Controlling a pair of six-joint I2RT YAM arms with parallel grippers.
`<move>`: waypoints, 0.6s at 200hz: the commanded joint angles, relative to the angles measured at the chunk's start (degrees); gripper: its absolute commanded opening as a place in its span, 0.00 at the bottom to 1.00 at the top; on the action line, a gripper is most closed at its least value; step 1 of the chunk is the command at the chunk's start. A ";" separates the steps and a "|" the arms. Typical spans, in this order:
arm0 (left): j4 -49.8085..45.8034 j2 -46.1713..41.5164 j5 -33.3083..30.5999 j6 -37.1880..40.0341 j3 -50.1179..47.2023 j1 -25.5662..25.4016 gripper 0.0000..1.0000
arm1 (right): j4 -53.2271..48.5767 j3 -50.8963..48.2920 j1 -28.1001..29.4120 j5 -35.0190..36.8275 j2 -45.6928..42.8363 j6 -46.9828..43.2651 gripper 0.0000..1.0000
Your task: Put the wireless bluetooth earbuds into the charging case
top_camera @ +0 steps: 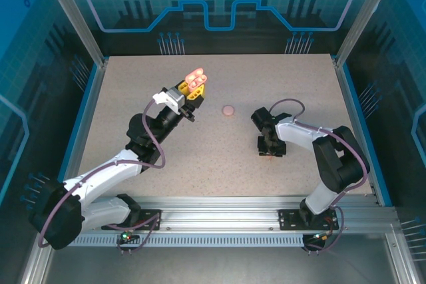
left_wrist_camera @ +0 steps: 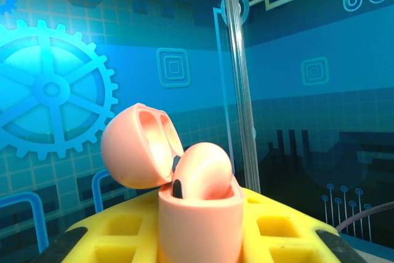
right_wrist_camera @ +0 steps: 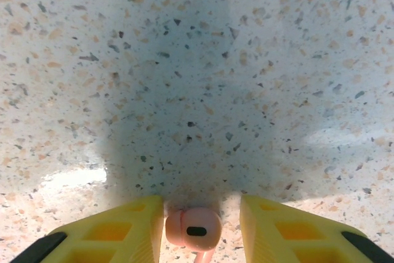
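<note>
Left claw [top_camera: 193, 88] clamped on open pink case [left_wrist_camera: 197, 220], raised off counter [top_camera: 133, 98].
Right claw [right_wrist_camera: 202, 209] down at counter, half open, straddling pink earbud [right_wrist_camera: 194, 229]; small gap on one side.

Earbud [left_wrist_camera: 203, 170] in open case [left_wrist_camera: 198, 226], round case [top_camera: 229, 110] on table [top_camera: 133, 98]

Bright overhead light — soft grey shadows, blue glow
</note>
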 commanded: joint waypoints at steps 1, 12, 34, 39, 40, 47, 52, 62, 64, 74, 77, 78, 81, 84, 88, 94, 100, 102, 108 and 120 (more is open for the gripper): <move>1.50 -1.26 -0.09 0.32 0.19 -0.51 0.00 | -1.98 -0.63 -0.42 1.01 -0.67 -0.36 0.38; 1.53 -1.22 -0.09 0.38 0.21 -0.52 0.00 | -2.01 -0.80 -0.40 0.88 -0.89 -0.36 0.37; 1.51 -1.26 0.02 0.30 0.30 -0.54 0.00 | -1.90 -1.07 -0.38 0.62 -1.33 -0.29 0.37; 1.50 -1.27 0.01 0.30 0.30 -0.48 0.00 | -1.77 -1.15 -0.38 0.61 -1.36 -0.27 0.36; 1.50 -1.27 0.01 0.30 0.30 -0.52 0.00 | -1.80 -1.16 -0.38 0.61 -1.36 -0.26 0.36; 1.50 -1.27 -0.05 0.27 0.29 -0.54 0.00 | -1.77 -1.18 -0.38 0.61 -1.36 -0.31 0.36; 1.51 -1.29 -0.08 0.38 0.30 -0.50 0.00 | -1.66 -1.22 -0.37 0.53 -1.36 -0.30 0.36; 1.50 -1.24 -0.09 0.30 0.30 -0.49 0.00 | -1.58 -1.29 -0.38 0.44 -1.19 -0.39 0.36; 1.50 -1.26 -0.04 0.30 0.30 -0.52 0.00 | -1.57 -1.32 -0.38 0.39 -1.14 -0.36 0.35; 1.50 -1.27 -0.09 0.30 0.29 -0.49 0.00 | -1.41 -1.33 -0.42 0.31 -0.93 -0.35 0.33; 1.55 -1.24 -0.04 0.25 0.30 -0.53 0.00 | -1.44 -1.33 -0.40 0.27 -0.85 -0.35 0.33; 1.48 -1.21 -0.07 0.27 0.30 -0.50 0.00 | -1.42 -1.33 -0.39 0.26 -0.84 -0.35 0.33; 1.50 -1.25 -0.08 0.34 0.29 -0.54 0.00 | -1.33 -1.38 -0.38 0.17 -0.85 -0.39 0.33; 1.46 -1.27 -0.09 0.29 0.30 -0.56 0.00 | -1.31 -1.38 -0.38 0.11 -0.81 -0.43 0.33; 1.47 -1.29 -0.09 0.30 0.30 -0.52 0.00 | -1.26 -1.40 -0.42 0.09 -0.79 -0.44 0.32; 1.47 -1.35 -0.09 0.28 0.29 -0.56 0.00 | -1.14 -1.42 -0.38 0.09 -0.74 -0.44 0.32; 1.41 -1.32 -0.08 0.23 0.30 -0.52 0.00 | -1.06 -1.42 -0.38 -0.04 -0.74 -0.44 0.30; 1.41 -1.28 -0.13 0.28 0.34 -0.48 0.00 | -1.09 -1.42 -0.40 -0.08 -0.81 -0.39 0.30; 1.42 -1.35 -0.09 0.30 0.30 -0.48 0.00 | -1.05 -1.42 -0.38 -0.15 -0.95 -0.49 0.29; 1.24 -1.40 0.01 0.37 0.43 -0.49 0.00 | -0.96 -1.50 -0.42 -0.27 -1.17 -0.53 0.26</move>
